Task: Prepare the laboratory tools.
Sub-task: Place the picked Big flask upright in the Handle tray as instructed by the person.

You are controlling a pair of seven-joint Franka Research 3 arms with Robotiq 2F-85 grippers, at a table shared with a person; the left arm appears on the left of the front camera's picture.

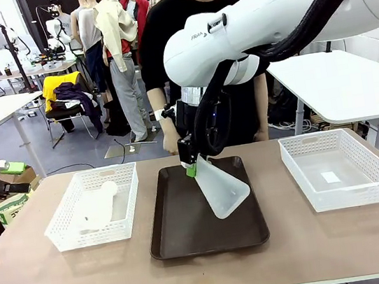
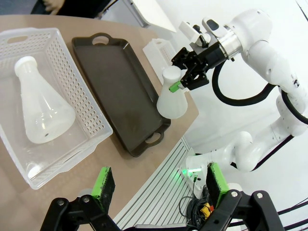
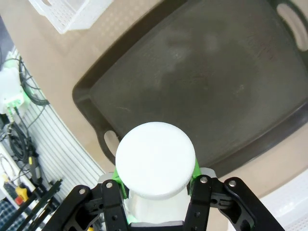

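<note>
**On the worktop: two flasks, left to right**

Left tool [image 2: 159,182]: jaws wide, holding nothing.
Left basket [image 1: 119,171]: first flask [image 1: 98,205] lies on its side, probably awaiting pickup.
Tray [image 1: 189,237]: second flask [image 1: 223,192] is tilted over it, with its neck clamped in the right tool [image 1: 191,166], probably for standing it upright.

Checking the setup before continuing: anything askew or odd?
One flask lies on its side in the left basket. The other flask hangs tilted above the tray, its neck clamped in the right gripper. Nothing looks spilled or broken.
</note>
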